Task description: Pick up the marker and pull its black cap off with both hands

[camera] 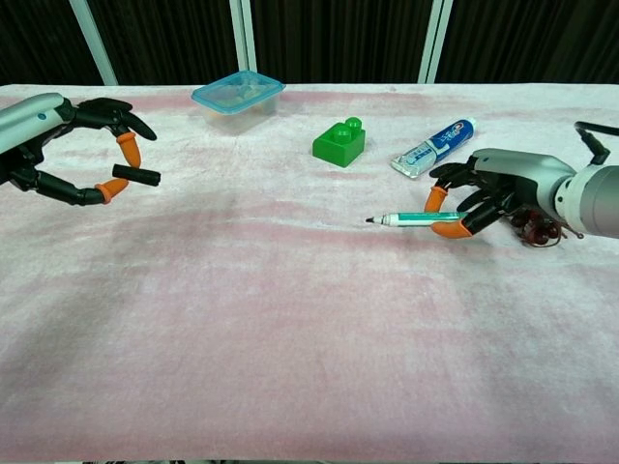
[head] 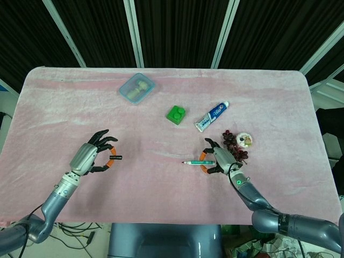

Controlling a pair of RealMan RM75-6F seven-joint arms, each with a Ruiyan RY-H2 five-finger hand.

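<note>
Left hand: hovering above the left part of the table, pinching the black cap between two orange fingertips; the other fingers are spreading out, curled loosely around nothing.
Cap: lying level in that pinch, sticking out to the right of the fingertips, well apart from the marker.
Right hand: hovering low over the right part of the table, gripping the rear end of the marker between two orange fingertips; the remaining dark fingers are arching over the barrel.
Marker: pointing left with its bare dark tip showing, the teal and white barrel sitting roughly level just above the cloth.
Table: wearing a pink cloth across its whole top.
Grapes: lying just behind the right hand, partly hidden by it in the chest view.
Toothpaste tube: lying slantwise behind the right hand.
Green brick: sitting left of the tube.
Blue box: standing closed at the far side of the cloth.
</note>
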